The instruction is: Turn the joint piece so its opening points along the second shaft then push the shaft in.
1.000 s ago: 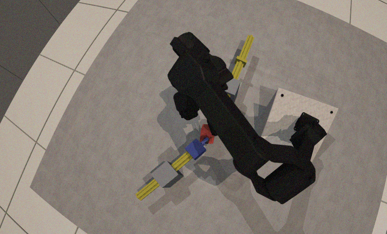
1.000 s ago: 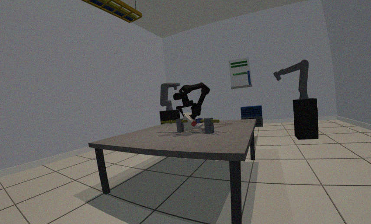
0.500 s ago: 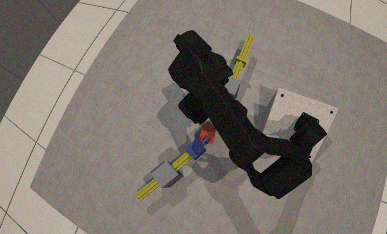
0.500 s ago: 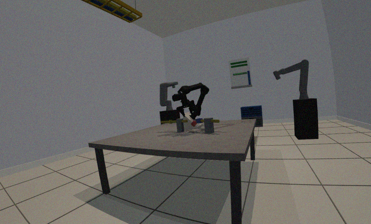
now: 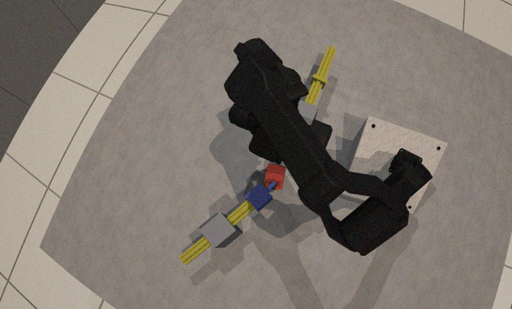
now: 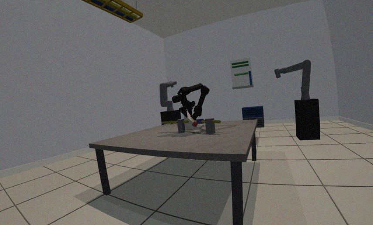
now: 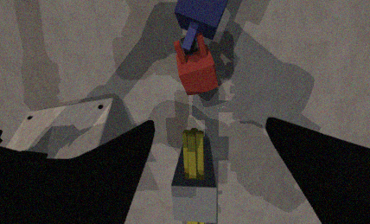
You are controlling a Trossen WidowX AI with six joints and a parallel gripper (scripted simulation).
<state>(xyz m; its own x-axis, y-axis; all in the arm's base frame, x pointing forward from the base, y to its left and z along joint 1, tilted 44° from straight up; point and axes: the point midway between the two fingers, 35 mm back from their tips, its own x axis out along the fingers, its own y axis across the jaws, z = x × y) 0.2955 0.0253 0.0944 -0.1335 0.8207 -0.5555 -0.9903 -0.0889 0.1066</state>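
- The gripper (image 7: 209, 124) stands wide, holding nothing.
- The red joint piece (image 5: 275, 175) (image 6: 194, 124) (image 7: 197, 74) hangs beyond the blue piece (image 5: 258, 196) (image 7: 203, 11), tilted downward.
- It probably swings loosely; grasp opposite side walls.
- The second shaft (image 5: 327, 62) (image 7: 193, 154) looks rigid; grip near its collar (image 5: 319, 81).

It looks like a robotics lab: grey robot arms (image 6: 306, 79) stand on black pedestals (image 6: 307, 119) around a dark-legged bench (image 6: 170, 145) (image 5: 151, 177), on a pale tiled floor (image 6: 338, 167) (image 5: 22, 222). A board with green strips (image 6: 241, 81) hangs on the plain wall (image 6: 203, 68), and a yellow tray-like frame (image 6: 136, 12) runs overhead.
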